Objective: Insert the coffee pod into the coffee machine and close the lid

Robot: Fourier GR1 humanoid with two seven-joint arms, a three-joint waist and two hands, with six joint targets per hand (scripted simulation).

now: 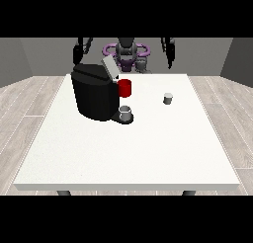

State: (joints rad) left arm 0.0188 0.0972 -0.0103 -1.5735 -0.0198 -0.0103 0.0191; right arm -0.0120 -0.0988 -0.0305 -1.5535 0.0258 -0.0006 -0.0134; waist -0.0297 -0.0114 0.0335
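Standing on pale grey wood-plank flooring between grey walls, the large white rectangular table point(148, 153) carries the boxy black coffee machine point(95, 96) at its far left area, grey lid point(109, 68) tilted open, a red cylinder point(125, 88) at its front and a grey cup point(126, 112) on its base. The small grey cylindrical coffee pod point(168, 98) rests right of the machine, well apart from both hands. The hand at the view's left point(79, 52) and the hand at the view's right point(169, 52) hang raised; finger state cannot be determined.
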